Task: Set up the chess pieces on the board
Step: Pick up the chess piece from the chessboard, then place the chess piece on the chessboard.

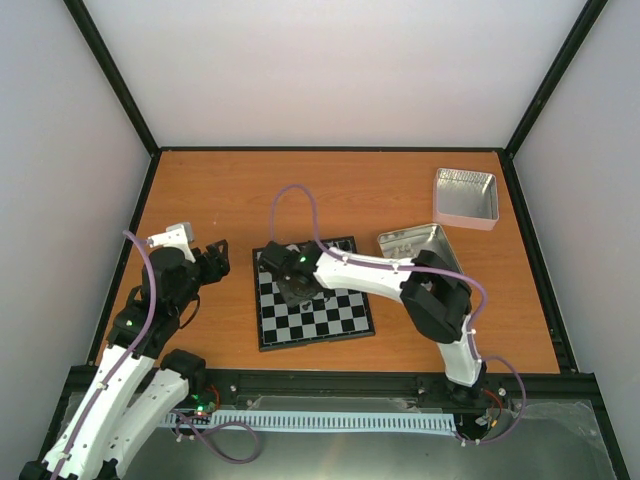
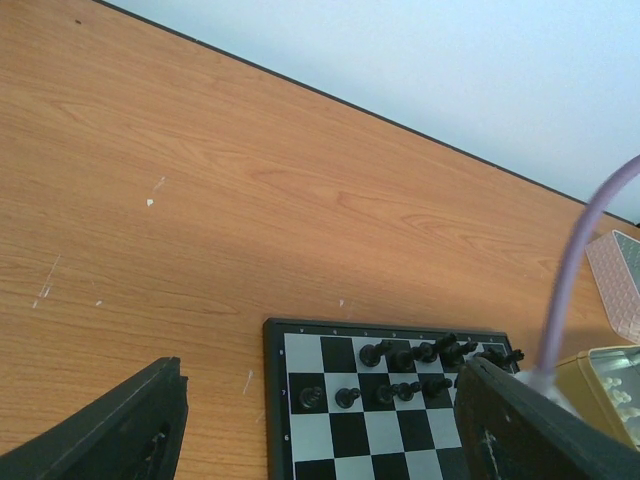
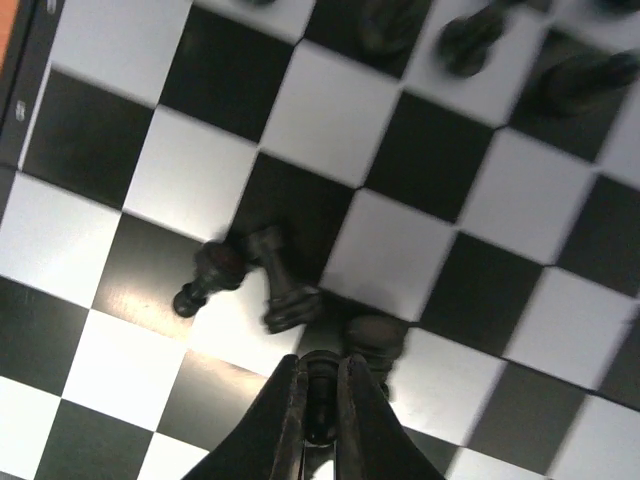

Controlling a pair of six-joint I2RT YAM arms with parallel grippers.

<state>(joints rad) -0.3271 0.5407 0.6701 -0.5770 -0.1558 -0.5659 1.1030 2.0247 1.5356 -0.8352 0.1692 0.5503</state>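
The board [image 1: 340, 318] lies in the middle of the table; it also shows in the left wrist view [image 2: 330, 400] and fills the right wrist view [image 3: 400, 250]. Several black chess pieces [image 2: 400, 358] stand in two rows at its far edge. My right gripper [image 1: 294, 287] hovers low over the board's left part, and in its wrist view the right gripper [image 3: 320, 370] is shut on a small black piece [image 3: 321, 398]. A rook [image 3: 280, 285], a pawn [image 3: 210, 272] and another piece [image 3: 373, 340] are just beyond it. My left gripper [image 1: 212, 258] is open and empty, left of the board.
An open metal tin [image 1: 420, 243] lies right of the board under the right arm, with cream pieces in it [image 2: 612, 390]. A second tin [image 1: 466, 196] sits at the far right. Grey walls enclose the table.
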